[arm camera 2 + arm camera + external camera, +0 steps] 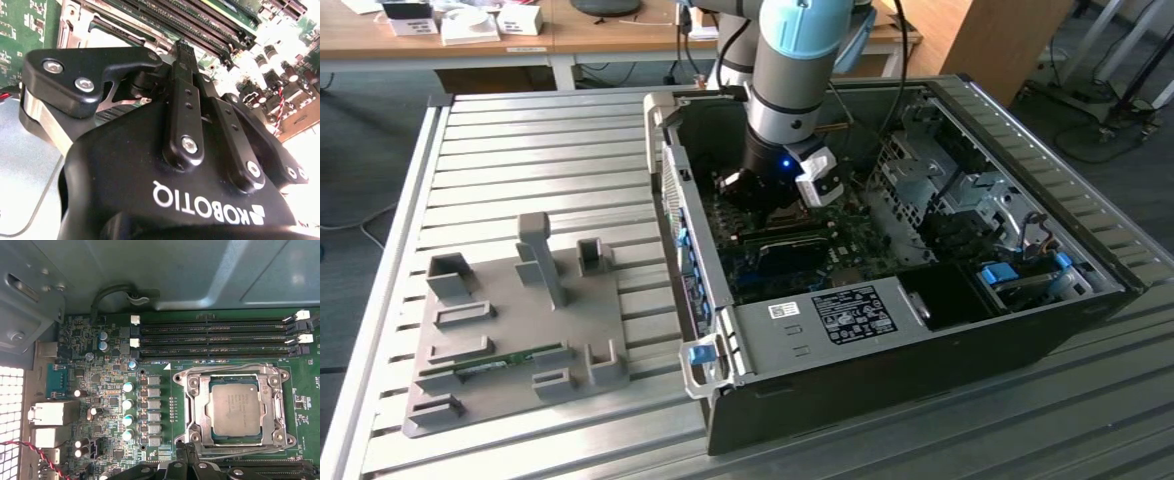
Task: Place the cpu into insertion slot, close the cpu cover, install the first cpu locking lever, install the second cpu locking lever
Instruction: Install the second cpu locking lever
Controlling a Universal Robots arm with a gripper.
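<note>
Second wrist view shows the gripper (181, 47) with fingers together, holding nothing, low over the board. First wrist view has the cpu (235, 409) seated in the socket, the cover (195, 410) down around it, just beside the fingertips (182, 450). Any push should probably go slow and straight.

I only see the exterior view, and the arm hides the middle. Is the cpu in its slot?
Observer: Yes. In the first wrist view the cpu lies flat in the socket.
Operator: Is the cover down?
Observer: It looks down. The cover frames the cpu, which shows through its window.
Operator: Where's the claw?
Observer: In the first wrist view the claw is right beside the cover's edge. I cannot tell if it touches.
</note>
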